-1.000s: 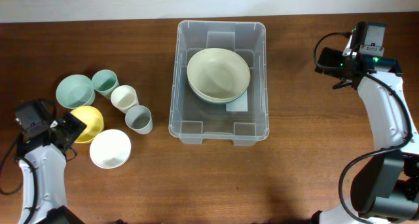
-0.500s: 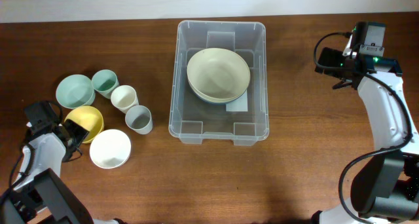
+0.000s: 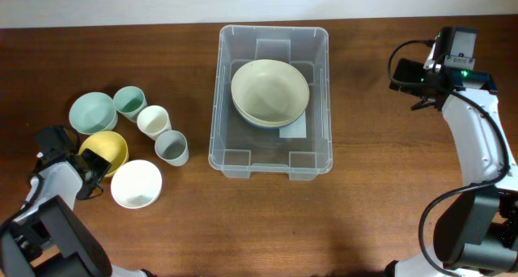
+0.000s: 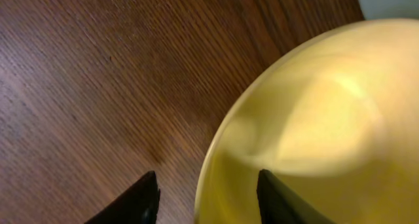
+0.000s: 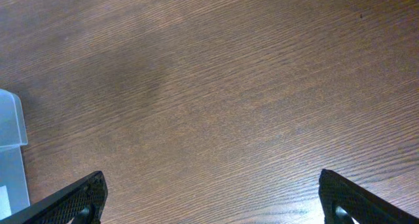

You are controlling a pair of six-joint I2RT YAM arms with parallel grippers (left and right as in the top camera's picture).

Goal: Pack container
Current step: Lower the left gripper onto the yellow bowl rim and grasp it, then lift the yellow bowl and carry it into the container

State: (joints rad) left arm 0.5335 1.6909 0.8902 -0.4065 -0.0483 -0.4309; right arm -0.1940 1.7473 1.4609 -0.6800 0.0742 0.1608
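The clear plastic container [image 3: 216, 107] stands at the table's centre. A large cream bowl [image 3: 269, 91] lies in it on top of another bowl. A yellow bowl [image 3: 111, 147] sits at the left among other dishes and fills the right part of the left wrist view [image 4: 314, 112]. My left gripper [image 3: 91, 164] [image 4: 208, 198] straddles its near rim, one finger outside over the wood and one inside. Small gaps show on both sides of the rim. My right gripper [image 3: 407, 81] [image 5: 213, 198] hangs wide open over bare wood right of the container, holding nothing.
Around the yellow bowl stand a pale green bowl [image 3: 91, 112], a teal cup [image 3: 129, 102], a cream cup [image 3: 153, 121], a grey cup [image 3: 171, 147] and a white bowl [image 3: 135, 183]. The container's corner [image 5: 10, 119] shows at the left of the right wrist view.
My left gripper has edged in onto the yellow bowl's rim and its jaws have narrowed. The right arm has not moved.
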